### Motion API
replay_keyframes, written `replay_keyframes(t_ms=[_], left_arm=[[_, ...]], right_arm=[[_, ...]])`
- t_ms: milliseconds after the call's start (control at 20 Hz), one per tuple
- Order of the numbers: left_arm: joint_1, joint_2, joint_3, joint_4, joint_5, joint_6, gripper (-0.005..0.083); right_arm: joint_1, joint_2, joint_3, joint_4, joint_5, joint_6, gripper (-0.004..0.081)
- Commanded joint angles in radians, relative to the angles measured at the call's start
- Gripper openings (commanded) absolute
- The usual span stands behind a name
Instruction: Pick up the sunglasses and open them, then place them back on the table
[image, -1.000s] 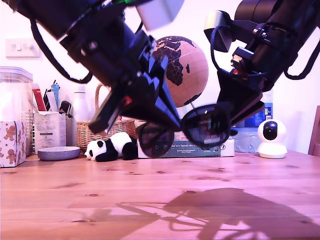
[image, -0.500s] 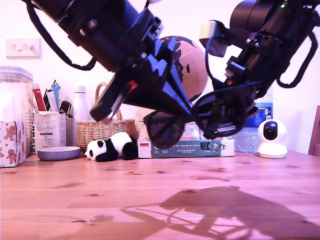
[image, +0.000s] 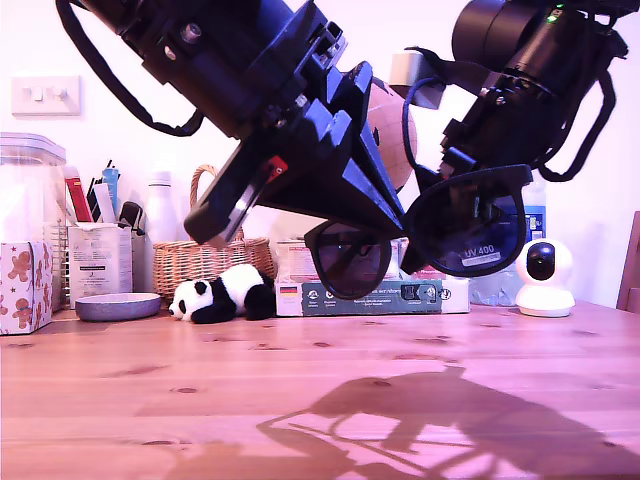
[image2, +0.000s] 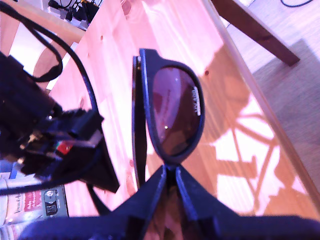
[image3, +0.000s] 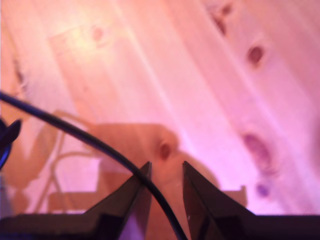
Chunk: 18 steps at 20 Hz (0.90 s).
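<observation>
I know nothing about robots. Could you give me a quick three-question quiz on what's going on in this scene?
1. True or false: the sunglasses lie flat on the table.
2. The white sticker is on: A) a lens of the sunglasses B) the globe C) the white camera.
3. Fill in: in the exterior view, the toy lying by the basket is a ___.
Key: 1 false, my first gripper holds them in the air; 2 A; 3 panda.

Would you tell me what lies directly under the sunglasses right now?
Only bare table and a shadow; the sunglasses hang in the air, pinched by my first gripper.
</observation>
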Motion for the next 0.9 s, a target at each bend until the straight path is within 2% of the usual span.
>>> replay_keyframes(t_ms=[0, 300, 500, 600, 850], left_arm=[[-0.025, -0.008, -0.006, -0.009, 0.019, -0.003, -0.0020], [-0.029, -0.008, -0.006, -0.012, 0.019, -0.003, -0.0020], [-0.007, -0.007, -0.006, -0.012, 0.019, -0.003, -0.0021], [0.009, -0.006, -0.006, -0.012, 0.020, -0.003, -0.0021], [0.047, -0.005, -0.006, -0.012, 0.042, -0.003, -0.0020]], right_arm=[[-0.003, 0.012, -0.007, 0.051, 0.011, 0.008, 0.0173], [-0.005, 0.012, -0.007, 0.079, 0.055, 0.008, 0.0276], [-0.005, 0.012, -0.007, 0.041, 0.054, 0.009, 0.0285], [-0.005, 0.012, -0.007, 0.027, 0.054, 0.009, 0.0326], [-0.004, 0.012, -0.003, 0.027, 0.055, 0.016, 0.0357]])
